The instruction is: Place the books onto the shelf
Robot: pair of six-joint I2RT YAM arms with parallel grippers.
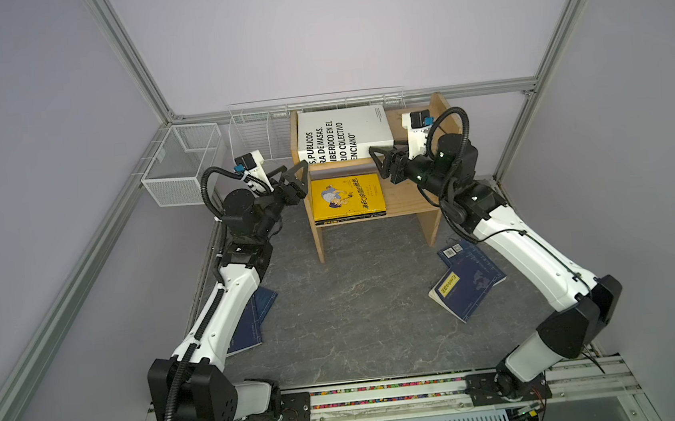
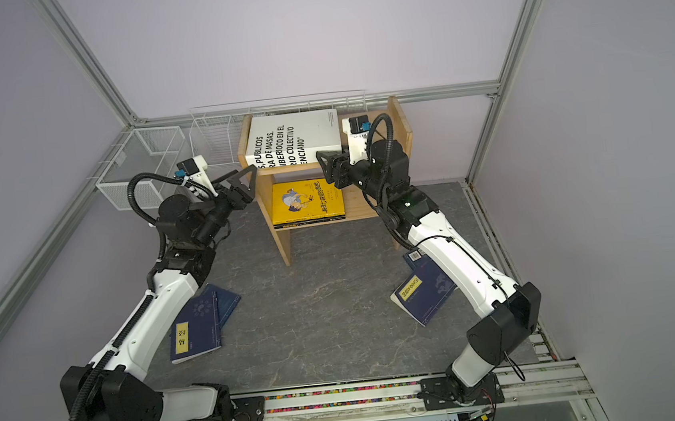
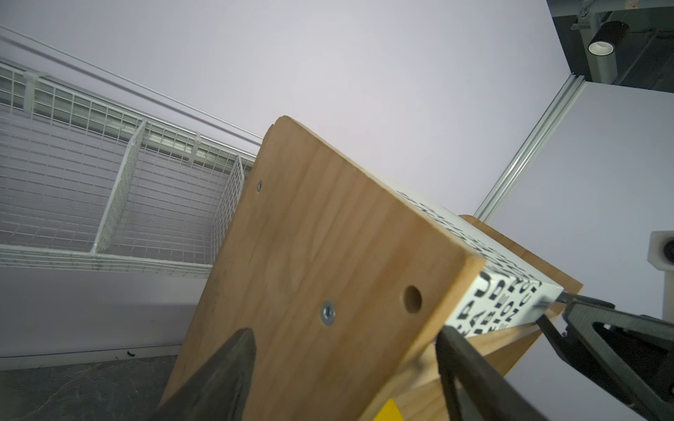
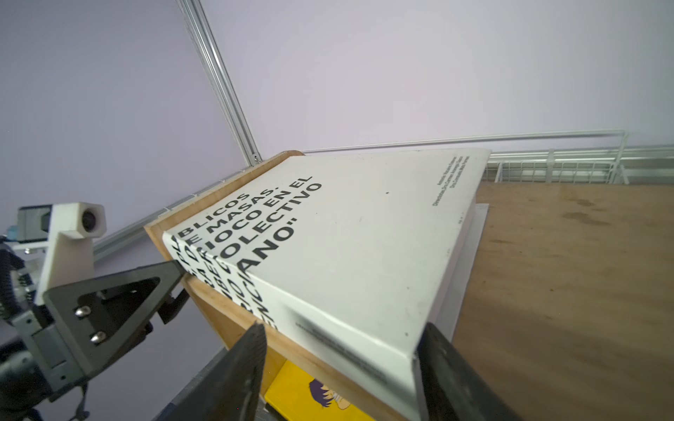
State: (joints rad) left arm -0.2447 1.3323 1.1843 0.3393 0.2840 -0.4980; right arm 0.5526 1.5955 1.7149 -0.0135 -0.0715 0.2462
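- Right gripper (image 4: 341,328): jaws spread, flanking the front right corner of the white book (image 1: 341,132); nothing pinched.
- Left gripper (image 3: 344,331): jaws spread at the left side panel of the shelf (image 1: 430,222); one tip is at the book's front left corner, contact uncertain.
- White book: flat on the top tier, against the left panel.
- Yellow book (image 1: 347,196): lower tier, front left, atop a dark volume (image 1: 349,218).
- Outstanding: left navy pair (image 2: 200,327) by the left edge of the table (image 1: 356,301), and right navy pair (image 1: 473,281) by its right edge.
- Progress: judged about halfway.

Thick white book (image 1: 341,134) flat atop pine shelf (image 1: 408,199), yellow book (image 1: 346,196) on lower tier — navy books (image 1: 475,278) off-shelf
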